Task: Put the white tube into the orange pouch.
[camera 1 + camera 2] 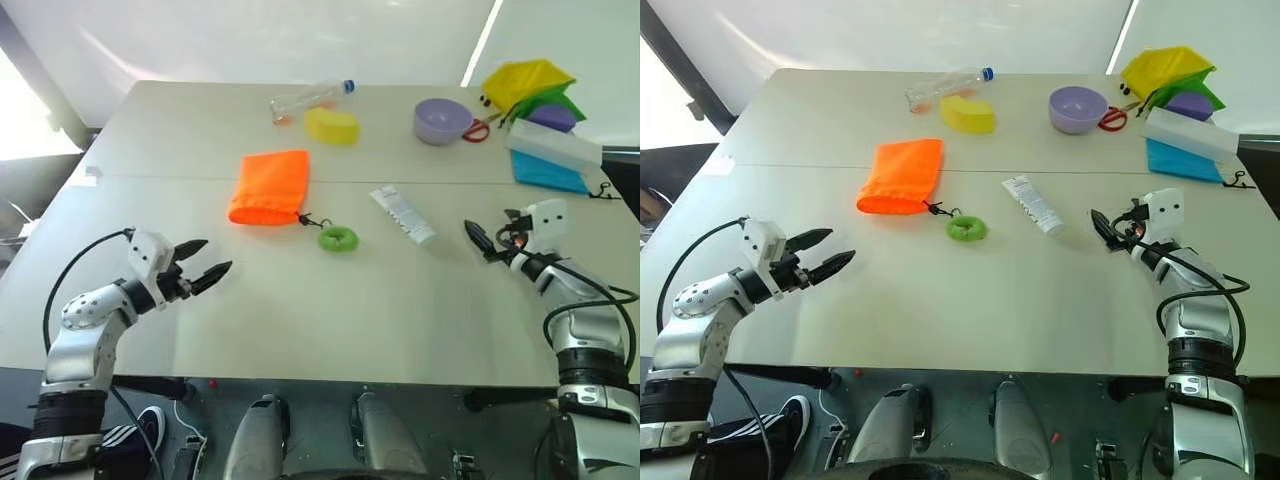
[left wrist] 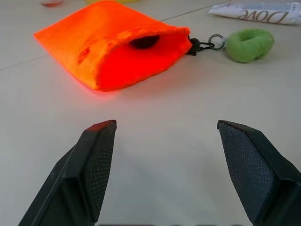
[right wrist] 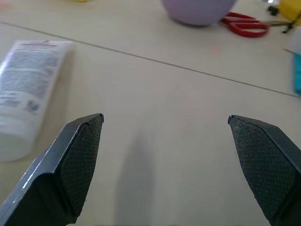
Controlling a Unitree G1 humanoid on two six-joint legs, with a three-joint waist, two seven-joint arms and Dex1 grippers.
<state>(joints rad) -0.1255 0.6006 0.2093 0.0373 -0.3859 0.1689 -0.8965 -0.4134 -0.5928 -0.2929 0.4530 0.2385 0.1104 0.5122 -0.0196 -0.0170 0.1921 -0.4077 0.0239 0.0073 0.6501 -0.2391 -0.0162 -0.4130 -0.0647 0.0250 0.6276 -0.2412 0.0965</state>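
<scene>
Tube, white tube (image 1: 402, 214), flat on table (image 1: 300, 330) just ahead-left of released right gripper (image 1: 478, 240); orange pouch (image 1: 270, 186) mouth faces released left gripper (image 1: 205, 262), ready for loading.

Bare table (image 1: 300, 310) lies between my right end effector and the white tube (image 1: 402, 214); the green ring (image 1: 338, 238) sits beside the tube.

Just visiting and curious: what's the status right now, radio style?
Both end effectors, left and right, open and empty. White tube flat on table, apart from orange pouch. Green ring lies between them.
</scene>
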